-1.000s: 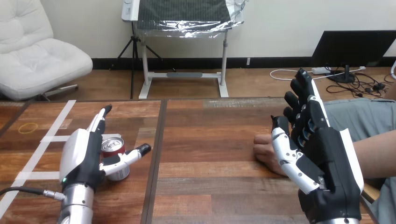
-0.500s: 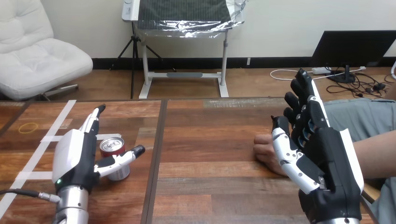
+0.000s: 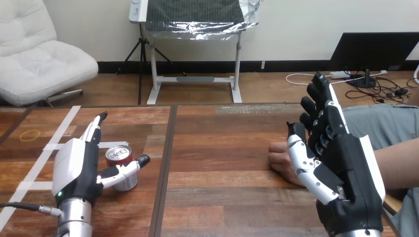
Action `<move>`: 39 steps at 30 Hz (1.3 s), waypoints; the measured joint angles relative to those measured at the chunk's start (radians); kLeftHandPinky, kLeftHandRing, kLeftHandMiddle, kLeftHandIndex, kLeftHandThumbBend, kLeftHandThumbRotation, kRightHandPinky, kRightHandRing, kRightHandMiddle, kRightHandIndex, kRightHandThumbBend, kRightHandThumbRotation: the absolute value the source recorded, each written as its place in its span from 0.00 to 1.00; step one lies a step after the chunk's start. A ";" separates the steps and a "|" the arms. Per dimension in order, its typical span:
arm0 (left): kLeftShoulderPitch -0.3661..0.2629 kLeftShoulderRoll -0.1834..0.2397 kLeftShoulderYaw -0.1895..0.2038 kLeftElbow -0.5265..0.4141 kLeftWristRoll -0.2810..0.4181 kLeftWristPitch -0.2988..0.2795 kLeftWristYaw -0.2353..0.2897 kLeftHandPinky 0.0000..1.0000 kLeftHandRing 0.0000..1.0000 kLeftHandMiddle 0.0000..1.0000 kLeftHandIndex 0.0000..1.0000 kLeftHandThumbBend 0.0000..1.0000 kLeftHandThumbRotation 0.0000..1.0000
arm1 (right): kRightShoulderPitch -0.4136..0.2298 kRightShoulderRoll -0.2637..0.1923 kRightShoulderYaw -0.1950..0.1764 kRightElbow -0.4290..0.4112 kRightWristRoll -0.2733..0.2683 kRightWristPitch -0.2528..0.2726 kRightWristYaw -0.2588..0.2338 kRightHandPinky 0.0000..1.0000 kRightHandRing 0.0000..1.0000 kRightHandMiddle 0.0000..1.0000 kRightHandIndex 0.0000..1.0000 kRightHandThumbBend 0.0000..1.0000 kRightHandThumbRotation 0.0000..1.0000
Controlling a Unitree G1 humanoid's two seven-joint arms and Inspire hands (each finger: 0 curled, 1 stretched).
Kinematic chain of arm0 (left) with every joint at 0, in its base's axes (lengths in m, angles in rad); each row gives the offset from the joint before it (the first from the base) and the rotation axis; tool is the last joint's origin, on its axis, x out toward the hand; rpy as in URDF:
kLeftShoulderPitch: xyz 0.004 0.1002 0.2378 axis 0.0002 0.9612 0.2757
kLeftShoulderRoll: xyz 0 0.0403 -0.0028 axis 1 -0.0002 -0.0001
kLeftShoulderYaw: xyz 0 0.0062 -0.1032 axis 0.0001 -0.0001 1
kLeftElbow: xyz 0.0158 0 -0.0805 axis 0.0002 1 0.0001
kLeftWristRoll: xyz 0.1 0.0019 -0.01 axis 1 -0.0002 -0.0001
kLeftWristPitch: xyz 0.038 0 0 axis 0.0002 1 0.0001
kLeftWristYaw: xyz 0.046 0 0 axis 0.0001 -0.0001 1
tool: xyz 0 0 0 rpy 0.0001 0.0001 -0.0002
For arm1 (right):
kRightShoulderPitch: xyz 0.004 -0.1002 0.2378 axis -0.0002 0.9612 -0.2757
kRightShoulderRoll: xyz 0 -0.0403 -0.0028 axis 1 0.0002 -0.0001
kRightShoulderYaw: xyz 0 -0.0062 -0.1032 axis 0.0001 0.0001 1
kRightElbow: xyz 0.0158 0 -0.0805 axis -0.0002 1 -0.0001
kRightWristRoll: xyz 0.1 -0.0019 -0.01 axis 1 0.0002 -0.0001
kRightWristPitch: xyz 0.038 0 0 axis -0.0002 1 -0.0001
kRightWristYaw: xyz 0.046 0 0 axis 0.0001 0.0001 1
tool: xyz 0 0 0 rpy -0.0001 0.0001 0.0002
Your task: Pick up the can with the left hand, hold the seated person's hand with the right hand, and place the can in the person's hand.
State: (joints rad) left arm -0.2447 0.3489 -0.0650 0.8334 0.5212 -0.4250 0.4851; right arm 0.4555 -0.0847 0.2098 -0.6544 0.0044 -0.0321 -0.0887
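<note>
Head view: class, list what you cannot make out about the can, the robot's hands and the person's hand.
The person's hand: mostly hidden behind the right hand; palm up or down, and whether the two touch, cannot be told.
The can: its left side is behind the left hand, whose thumb crosses its front; contact cannot be told.
The right hand's wrist: cut off by the bottom edge.

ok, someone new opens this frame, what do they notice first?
The right hand first, large at the lower right, open with fingers straight up, beside the person's hand lying on the table. Then the can, upright at the left, with the open left hand beside it, thumb across its front.
</note>
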 measured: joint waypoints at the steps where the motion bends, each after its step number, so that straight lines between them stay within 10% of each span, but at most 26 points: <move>1: 0.000 0.000 0.000 0.001 -0.002 0.000 -0.001 0.82 0.89 0.92 0.92 0.88 0.44 | -0.001 0.000 -0.001 0.000 0.000 0.000 0.000 1.00 1.00 1.00 1.00 0.00 0.00; 39: -0.070 -0.052 0.045 0.090 -0.297 0.032 -0.311 0.79 0.83 0.85 0.84 0.84 0.36 | -0.027 0.006 -0.018 0.000 -0.002 0.014 0.012 1.00 1.00 1.00 1.00 0.00 0.00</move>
State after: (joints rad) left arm -0.3143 0.2969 -0.0197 0.9238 0.2247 -0.3926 0.1745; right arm 0.4280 -0.0783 0.1918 -0.6546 0.0025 -0.0178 -0.0767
